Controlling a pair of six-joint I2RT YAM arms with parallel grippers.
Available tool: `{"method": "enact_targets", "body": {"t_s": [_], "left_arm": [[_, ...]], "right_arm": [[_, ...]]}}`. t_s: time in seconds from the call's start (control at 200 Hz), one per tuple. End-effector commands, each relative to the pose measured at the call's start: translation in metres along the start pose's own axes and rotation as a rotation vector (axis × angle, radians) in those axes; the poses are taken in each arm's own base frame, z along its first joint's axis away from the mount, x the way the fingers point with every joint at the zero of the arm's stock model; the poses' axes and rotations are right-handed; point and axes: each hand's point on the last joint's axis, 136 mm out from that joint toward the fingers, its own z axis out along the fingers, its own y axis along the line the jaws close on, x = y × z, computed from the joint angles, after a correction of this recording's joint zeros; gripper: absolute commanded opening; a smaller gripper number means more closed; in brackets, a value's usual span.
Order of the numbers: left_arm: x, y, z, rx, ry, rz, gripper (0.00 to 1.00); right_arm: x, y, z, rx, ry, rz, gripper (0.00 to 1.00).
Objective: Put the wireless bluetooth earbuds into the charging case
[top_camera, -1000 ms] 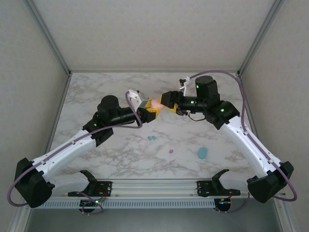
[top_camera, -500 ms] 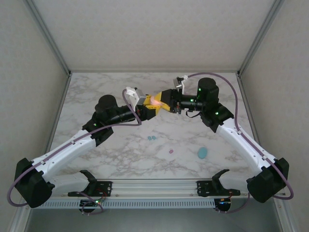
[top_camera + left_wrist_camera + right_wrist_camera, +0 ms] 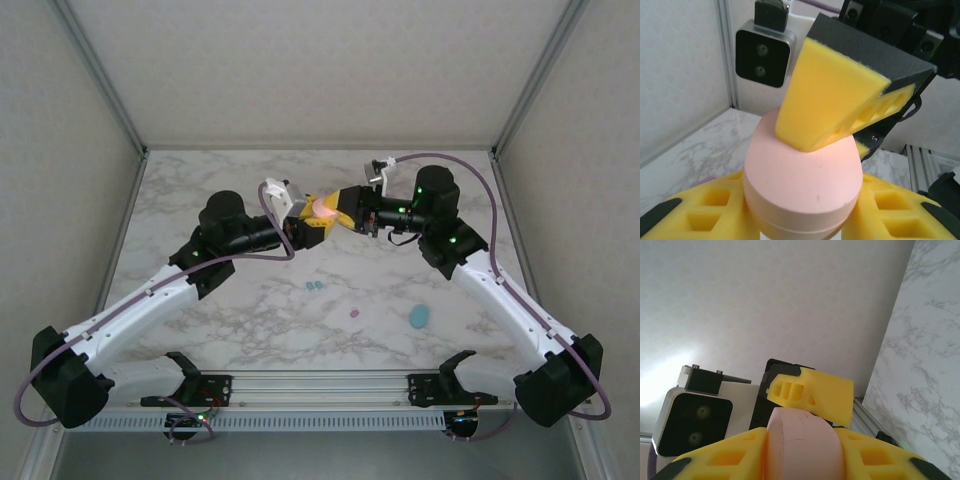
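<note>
The left gripper and right gripper meet on a pink case above the table, coming from 8 and 3 o'clock. Two teal earbuds lie at its 6 o'clock, with a purple earbud and a blue case toward 5.

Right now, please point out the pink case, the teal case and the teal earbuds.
pink case (image 3: 800,185), left wrist view, on its rounded front.
teal case (image 3: 419,317), top external view, on its middle.
teal earbuds (image 3: 310,286), top external view, on the left one of the pair.
</note>
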Motion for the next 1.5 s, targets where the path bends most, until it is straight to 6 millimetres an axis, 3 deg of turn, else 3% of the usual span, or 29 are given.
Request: {"method": "enact_targets", "body": {"t_s": [0.0, 0.425, 0.626, 0.771, 0.846, 1.051, 1.211, 1.296, 1.492], "left_arm": [[-0.001, 0.009, 0.002, -0.040, 0.026, 0.027, 0.41], [0.011, 0.018, 0.004, -0.084, 0.071, 0.025, 0.47], [0.031, 0.026, 0.004, -0.116, 0.140, 0.012, 0.52], [0.047, 0.031, -0.007, -0.166, 0.162, -0.009, 0.52], [0.042, 0.037, -0.020, -0.224, 0.130, -0.034, 0.53], [0.023, 0.063, -0.069, -0.467, 0.017, -0.057, 0.57], [0.016, 0.075, -0.097, -0.592, -0.038, -0.097, 0.65], [0.016, 0.075, -0.102, -0.604, -0.038, -0.123, 0.66], [0.015, 0.074, -0.107, -0.618, -0.021, -0.127, 0.67]], "right_arm": [[0.000, -0.001, -0.003, -0.006, -0.025, 0.009, 0.21], [-0.014, -0.027, -0.002, 0.034, -0.106, 0.086, 0.17], [-0.030, -0.046, -0.008, 0.074, -0.210, 0.114, 0.17], [-0.049, -0.100, -0.012, 0.242, -0.310, 0.144, 0.17], [-0.057, -0.135, -0.008, 0.343, -0.325, 0.148, 0.18], [-0.069, -0.230, 0.035, 0.489, -0.207, 0.184, 0.18], [-0.087, -0.276, 0.069, 0.497, -0.153, 0.204, 0.18], [-0.091, -0.304, 0.079, 0.535, -0.146, 0.231, 0.18], [-0.101, -0.341, 0.091, 0.588, -0.163, 0.265, 0.19]]}}
